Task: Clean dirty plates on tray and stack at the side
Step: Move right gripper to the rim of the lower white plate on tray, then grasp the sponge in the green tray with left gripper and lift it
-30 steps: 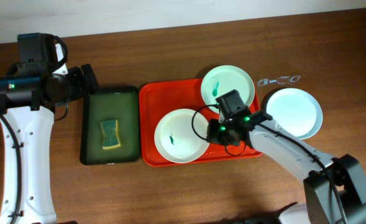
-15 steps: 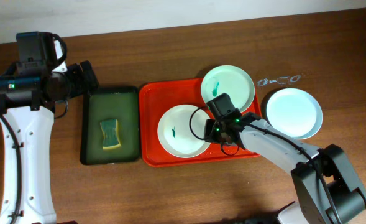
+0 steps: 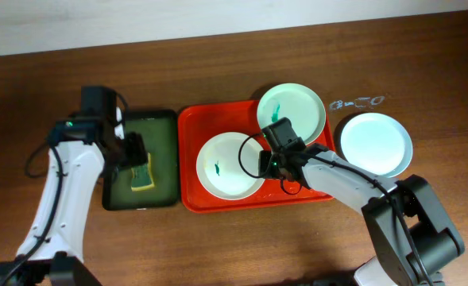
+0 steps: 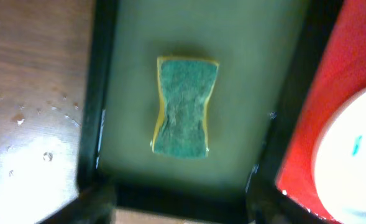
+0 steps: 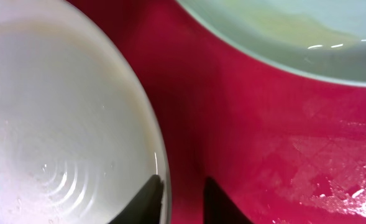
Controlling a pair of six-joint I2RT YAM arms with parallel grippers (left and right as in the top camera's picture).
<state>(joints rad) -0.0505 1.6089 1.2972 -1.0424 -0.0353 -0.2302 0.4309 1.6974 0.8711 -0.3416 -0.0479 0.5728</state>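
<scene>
Right gripper (image 5: 179,194) jaws slightly apart, straddling the rim of the front plate (image 3: 232,171) on the tray (image 3: 191,131) — stiff, thin, probably wet-slick, so I'd pinch that rim. Left gripper (image 4: 181,205) spread wide over the sponge (image 4: 183,107).

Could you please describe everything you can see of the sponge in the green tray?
The sponge is a small, soft-looking waisted block, its green scouring face up, a yellow layer showing along the edges. It lies flat near the middle of the dark green tray, touching only the tray's floor. The left gripper hangs open close by, not touching it.
</scene>
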